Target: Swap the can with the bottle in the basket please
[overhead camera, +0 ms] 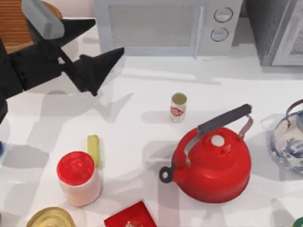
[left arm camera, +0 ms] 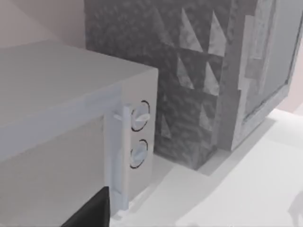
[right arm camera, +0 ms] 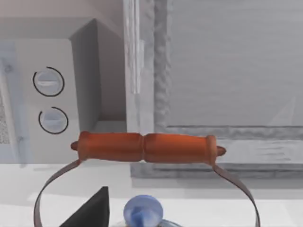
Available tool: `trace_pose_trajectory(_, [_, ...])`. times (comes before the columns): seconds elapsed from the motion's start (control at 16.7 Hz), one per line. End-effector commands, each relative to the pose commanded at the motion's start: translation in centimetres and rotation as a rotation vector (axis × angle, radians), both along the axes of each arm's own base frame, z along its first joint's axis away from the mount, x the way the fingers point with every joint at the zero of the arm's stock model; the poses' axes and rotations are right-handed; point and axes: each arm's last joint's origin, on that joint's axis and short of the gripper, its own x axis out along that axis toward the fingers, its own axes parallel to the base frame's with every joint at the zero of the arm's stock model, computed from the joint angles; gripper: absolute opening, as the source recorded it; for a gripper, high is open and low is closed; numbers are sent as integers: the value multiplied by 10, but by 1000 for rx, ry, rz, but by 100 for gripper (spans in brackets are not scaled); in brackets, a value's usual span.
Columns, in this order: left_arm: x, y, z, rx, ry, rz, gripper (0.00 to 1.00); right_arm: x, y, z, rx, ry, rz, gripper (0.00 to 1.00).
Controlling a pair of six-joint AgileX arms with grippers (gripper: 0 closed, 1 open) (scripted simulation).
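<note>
The small white bottle [overhead camera: 178, 107] with a red label and olive cap stands upright on the table's middle, left of and behind the red kettle. The gold-topped can [overhead camera: 50, 219] sits at the front left edge, partly cut off. A part of the tan wicker basket [overhead camera: 12, 26] shows at the back left corner, mostly covered by my left arm. My left gripper [overhead camera: 109, 35] hovers to the right of the basket, open with nothing between its fingers. One black finger [right arm camera: 92, 210] of my right gripper, set well off to one side, shows above the blue-and-white teapot.
A red kettle [overhead camera: 213, 165] stands right of centre. A red-lidded pinkish jar [overhead camera: 78, 178] and a yellow-green stick [overhead camera: 93, 150] are near the can, a red box [overhead camera: 130, 216] at the front. A blue-and-white teapot [overhead camera: 289, 142] is at the right, a microwave [overhead camera: 161, 26] at the back.
</note>
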Motion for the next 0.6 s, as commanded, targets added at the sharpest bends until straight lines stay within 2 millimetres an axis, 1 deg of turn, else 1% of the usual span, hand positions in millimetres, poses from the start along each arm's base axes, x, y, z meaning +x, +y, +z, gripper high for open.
trace_pose_trajectory(0.12, [-45,18,24,-1,-33,127,100,0,0,0,0,0,0,100])
trace_pose_trajectory(0.18, [-68,26,31,-2,-50,194,100,0,0,0,0,0,0,100])
trace_pose_trajectory(0.3, [-111,39,34,-5,-80,332,100,0,0,0,0,0,0,100])
trace_pose_trajectory(0.42, [-146,49,25,-5,-99,472,100,0,0,0,0,0,0,100])
trace_pose_trajectory(0.48, [-160,54,17,-5,-103,541,100,0,0,0,0,0,0,100])
trace_pose_trajectory(0.6, [-181,60,-2,1,-99,673,100,0,0,0,0,0,0,100])
